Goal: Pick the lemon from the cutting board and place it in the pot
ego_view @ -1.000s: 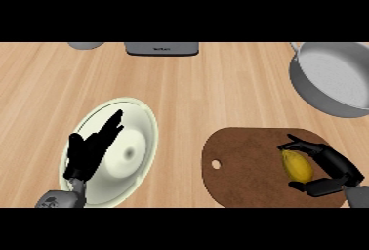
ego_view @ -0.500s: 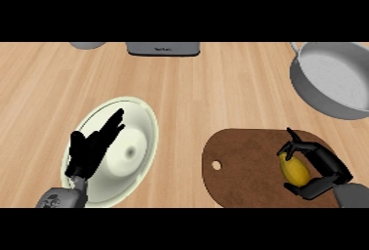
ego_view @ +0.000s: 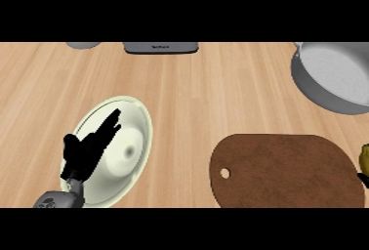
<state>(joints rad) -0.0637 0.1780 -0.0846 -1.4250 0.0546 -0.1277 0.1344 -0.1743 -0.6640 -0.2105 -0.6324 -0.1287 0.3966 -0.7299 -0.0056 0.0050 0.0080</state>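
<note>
Only a yellow sliver of the lemon (ego_view: 364,157) shows at the right edge, just off the brown cutting board (ego_view: 288,171). A dark bit of the right hand (ego_view: 364,179) sits just below it. Both are cut off there, so I cannot tell whether that hand grips the lemon or is spread. The grey pot (ego_view: 308,84) stands at the upper right, partly out of view and well apart from the lemon. The left hand (ego_view: 88,149) hangs open over the pale plate (ego_view: 135,113) on the wooden tabletop (ego_view: 187,93). Two grey things (ego_view: 160,47) (ego_view: 85,45) are clipped at the far edge.
</note>
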